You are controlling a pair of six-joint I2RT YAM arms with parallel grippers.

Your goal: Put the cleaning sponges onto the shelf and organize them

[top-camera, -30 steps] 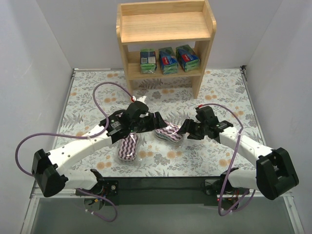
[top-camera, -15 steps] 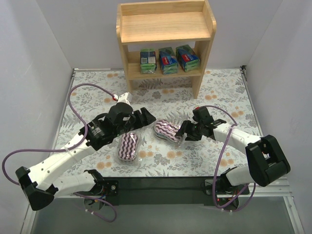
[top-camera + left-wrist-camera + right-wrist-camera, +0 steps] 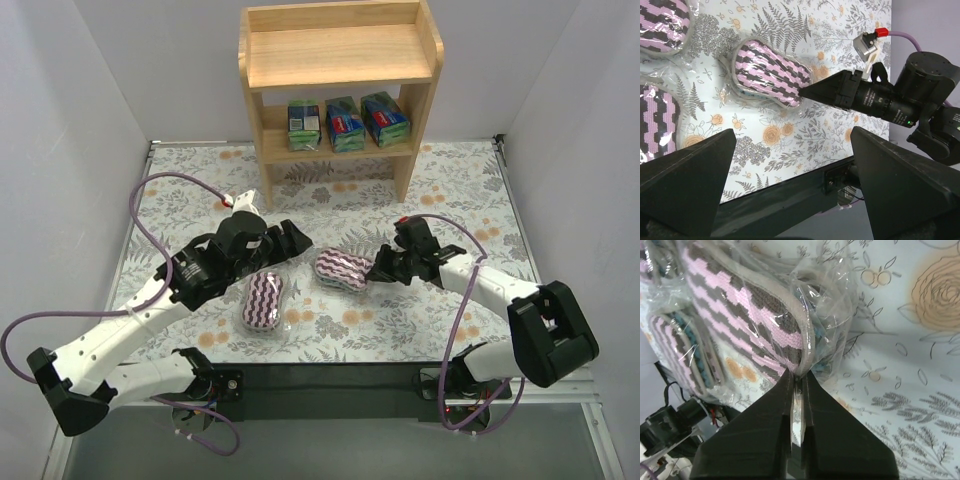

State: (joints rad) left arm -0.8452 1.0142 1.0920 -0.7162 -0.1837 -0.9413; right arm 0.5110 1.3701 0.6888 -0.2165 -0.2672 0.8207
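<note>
Three printed packs (image 3: 348, 122) on the shelf (image 3: 340, 60), lower tier, from above, left gripper (image 3: 295, 248) spread wide, right gripper (image 3: 375, 268) against a striped pad (image 3: 343, 268) on the table (image 3: 450, 190). Left wrist — two other pads (image 3: 662, 22). Right wrist only: jaws pinched shut on its clear wrap (image 3: 825, 300).

Our top view looks down and forward from high behind the near edge of the floral-patterned surface (image 3: 450, 190). It sits far enough back to take in the whole surface, with the light wooden two-tier shelf (image 3: 340, 55) at the upper middle of the frame.

Our left wrist view hangs at middling height and faces down between its own two black fingers (image 3: 685, 185) in the lower corners.

Our right wrist view sits very close, its dark fingers (image 3: 765, 440) at the bottom centre.

All three share one oval purple-and-white striped pad in clear wrap (image 3: 342, 268) (image 3: 771, 75) (image 3: 740, 315). The top and left wrist views also share the right tool (image 3: 372, 272) (image 3: 805, 92).
</note>
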